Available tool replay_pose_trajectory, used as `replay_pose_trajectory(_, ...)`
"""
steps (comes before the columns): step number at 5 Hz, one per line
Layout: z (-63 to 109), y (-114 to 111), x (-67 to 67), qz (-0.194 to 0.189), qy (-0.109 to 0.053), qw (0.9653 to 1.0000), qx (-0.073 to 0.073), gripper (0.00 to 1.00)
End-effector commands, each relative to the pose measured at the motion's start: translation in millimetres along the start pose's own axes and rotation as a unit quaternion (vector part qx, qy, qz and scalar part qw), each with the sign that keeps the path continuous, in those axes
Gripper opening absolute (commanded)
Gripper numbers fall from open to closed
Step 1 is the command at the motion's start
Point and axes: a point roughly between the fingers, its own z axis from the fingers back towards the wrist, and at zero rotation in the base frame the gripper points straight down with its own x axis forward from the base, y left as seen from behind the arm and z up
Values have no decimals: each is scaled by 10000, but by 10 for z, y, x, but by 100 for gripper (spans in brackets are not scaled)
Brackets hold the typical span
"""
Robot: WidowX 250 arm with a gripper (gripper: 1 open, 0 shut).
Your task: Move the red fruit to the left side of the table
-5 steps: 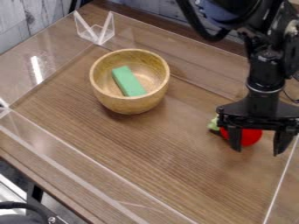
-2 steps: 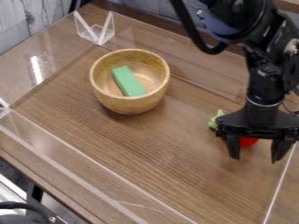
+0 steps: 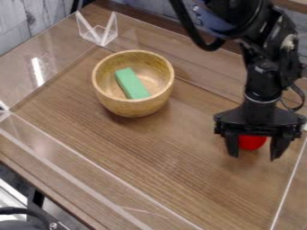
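Observation:
The red fruit [image 3: 252, 141] lies on the right part of the brown wood-grain table [image 3: 144, 157], mostly hidden by the gripper above it. My gripper [image 3: 256, 146] hangs straight down over the fruit with its two black fingers wide apart, one on each side of it. The jaws stand open and I see no squeeze on the fruit. Whether the fingertips touch the tabletop I cannot tell.
A wooden bowl [image 3: 133, 84] holding a green block [image 3: 131, 84] stands left of centre. Low clear acrylic walls [image 3: 72, 184] border the tabletop, with a clear bracket [image 3: 97, 30] at the far left corner. The right wall runs close beside the gripper.
The gripper shifted slightly left and came down around the red fruit, which now shows between the fingers. Its jaws stayed wide apart. Bowl and block did not move.

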Motion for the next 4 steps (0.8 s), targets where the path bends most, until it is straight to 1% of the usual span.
replay_pose_trajectory(1,223,-125,142,-94,-313,9991,-286,100)
replay_pose_trajectory(2,300,-108,177,-80,-320,9991,-270,0)
replay_pose_trajectory(3,469,-43,237,-76,-434,9986,-304,0)
replay_pose_trajectory(4,818,62,339,11,-682,9968,-409,0)
